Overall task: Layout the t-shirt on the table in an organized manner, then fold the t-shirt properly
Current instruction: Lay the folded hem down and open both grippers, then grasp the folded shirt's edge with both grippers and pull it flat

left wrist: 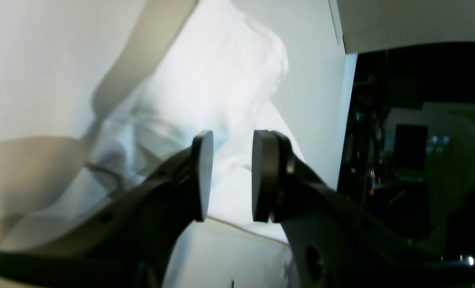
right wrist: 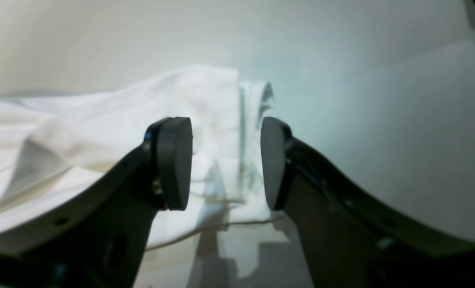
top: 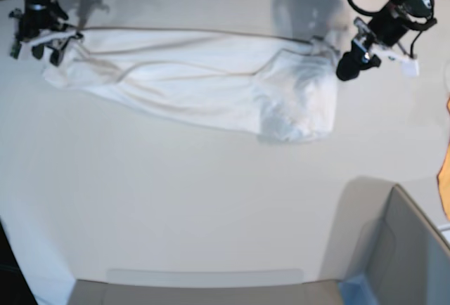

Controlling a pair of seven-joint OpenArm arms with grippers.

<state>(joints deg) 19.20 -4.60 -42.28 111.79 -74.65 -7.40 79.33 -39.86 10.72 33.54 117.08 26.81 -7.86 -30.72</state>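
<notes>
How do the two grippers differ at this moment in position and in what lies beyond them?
The left gripper hangs by the bunched, wider end of the t-shirt; the right gripper is at the narrower, flatter end. Beyond the left gripper a cloth mound rises; beyond the right cloth lies lower with a visible hem. Both are open and hold nothing.
</notes>
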